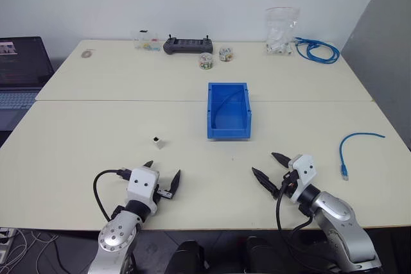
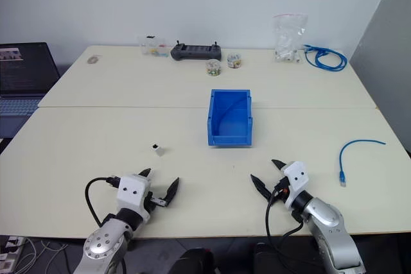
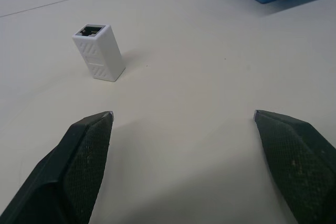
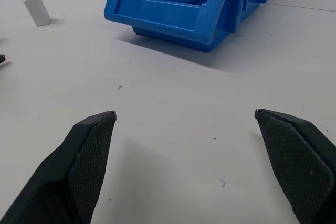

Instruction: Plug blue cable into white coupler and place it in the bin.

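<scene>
The blue cable (image 1: 355, 148), a short light-blue strand, lies on the table at the right, well to the right of my right gripper (image 1: 269, 169). The white coupler (image 1: 157, 140) stands upright left of the bin, socket facing up, and appears close ahead of my left gripper (image 3: 184, 115) in the left wrist view. The bright-blue bin (image 1: 228, 110) sits mid-table, its lower front lip facing me. My left gripper (image 1: 163, 176) hovers near the front edge, open and holding nothing. The right gripper (image 4: 185, 113) is open too, pointing toward the bin (image 4: 184, 3), with the coupler (image 4: 37, 10) off to one side.
A coiled bundle of blue cable (image 1: 318, 50) and a clear bag (image 1: 281, 31) lie at the far right. A black controller (image 1: 187, 45), small jars (image 1: 206, 61) and a clear box (image 1: 146, 41) line the back edge. A laptop (image 1: 19, 72) sits beyond the table's left edge.
</scene>
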Available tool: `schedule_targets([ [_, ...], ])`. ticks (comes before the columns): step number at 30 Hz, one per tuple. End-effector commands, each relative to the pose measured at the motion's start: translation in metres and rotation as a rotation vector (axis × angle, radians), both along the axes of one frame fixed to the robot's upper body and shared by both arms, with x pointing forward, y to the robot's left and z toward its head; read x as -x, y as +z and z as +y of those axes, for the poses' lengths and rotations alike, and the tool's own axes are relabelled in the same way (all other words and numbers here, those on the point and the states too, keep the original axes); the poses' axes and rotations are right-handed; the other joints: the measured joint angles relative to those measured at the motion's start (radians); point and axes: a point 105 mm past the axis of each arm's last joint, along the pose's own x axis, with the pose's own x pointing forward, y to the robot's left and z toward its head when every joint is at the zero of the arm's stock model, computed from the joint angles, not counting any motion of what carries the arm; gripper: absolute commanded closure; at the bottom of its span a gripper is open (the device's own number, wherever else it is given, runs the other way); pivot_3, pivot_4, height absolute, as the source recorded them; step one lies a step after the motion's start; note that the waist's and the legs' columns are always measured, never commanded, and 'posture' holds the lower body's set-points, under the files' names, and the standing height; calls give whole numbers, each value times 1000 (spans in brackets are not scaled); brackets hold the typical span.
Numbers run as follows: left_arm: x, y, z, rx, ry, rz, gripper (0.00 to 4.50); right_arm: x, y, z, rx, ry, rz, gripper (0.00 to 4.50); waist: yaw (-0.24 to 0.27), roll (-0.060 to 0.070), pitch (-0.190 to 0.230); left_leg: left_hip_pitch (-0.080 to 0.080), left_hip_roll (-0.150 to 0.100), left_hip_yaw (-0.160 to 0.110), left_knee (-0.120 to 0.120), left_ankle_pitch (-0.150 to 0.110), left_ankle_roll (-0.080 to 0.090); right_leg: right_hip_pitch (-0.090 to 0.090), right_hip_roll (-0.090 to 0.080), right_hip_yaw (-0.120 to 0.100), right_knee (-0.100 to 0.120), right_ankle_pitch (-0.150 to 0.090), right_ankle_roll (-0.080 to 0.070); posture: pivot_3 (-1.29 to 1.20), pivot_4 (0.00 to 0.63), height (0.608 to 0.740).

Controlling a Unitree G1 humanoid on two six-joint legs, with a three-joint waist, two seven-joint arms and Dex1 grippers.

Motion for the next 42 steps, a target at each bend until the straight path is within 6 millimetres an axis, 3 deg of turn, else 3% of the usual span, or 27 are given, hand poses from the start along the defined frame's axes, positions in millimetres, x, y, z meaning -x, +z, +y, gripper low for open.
schedule_targets([
  [1, -1, 13, -7, 0, -22, -59, 0, 0, 11, 0, -8, 4, -48, 13, 0, 0, 0, 0, 0, 0, 0, 0, 0, 0, 0, 0, 0, 0, 0, 0, 150, 740],
  [9, 1, 9, -9, -44, -64, -29, 0, 0, 12, 0, -1, 7, -55, 13, 0, 0, 0, 0, 0, 0, 0, 0, 0, 0, 0, 0, 0, 0, 0, 0, 150, 740],
  [15, 11, 31, -30, 104, -300, -41, 0, 0, 18, 2, 16, 28, -84, 13, 0, 0, 0, 0, 0, 0, 0, 0, 0, 0, 0, 0, 0, 0, 0, 0, 150, 740],
  [21, 7, 57, -58, 77, -538, -76, 0, 1, 33, -2, 30, 24, -133, 13, 0, 1, 0, 0, 0, 0, 0, 0, 0, 0, 0, 0, 0, 0, 0, 0, 150, 740],
  [27, -4, 73, -75, 57, -639, -103, 0, -3, 50, -16, 44, -14, -169, 13, -1, 1, 0, 0, 0, 0, 0, 0, 0, 0, 0, 0, 0, 1, -1, 0, 150, 740],
  [33, -5, 82, -93, 68, -779, -71, 0, -15, 71, -74, 15, -255, -84, 13, 0, 1, 0, 0, -1, 0, 1, 0, 0, 1, 0, 1, 0, 2, -2, 0, 150, 740],
  [35, -7, 82, -97, 65, -811, -45, 0, -17, 74, -100, 62, -364, -32, 13, 1, 1, 0, 0, -1, 0, 1, 0, 0, 1, 0, 1, 0, 3, -4, 0, 150, 740],
  [42, 1, 79, -114, 43, -983, 15, 0, -25, 79, -160, 197, -578, 153, 13, -4, 1, 0, 0, 0, 1, 0, 0, 0, 0, 1, 1, 1, 3, -4, 0, 150, 740],
])
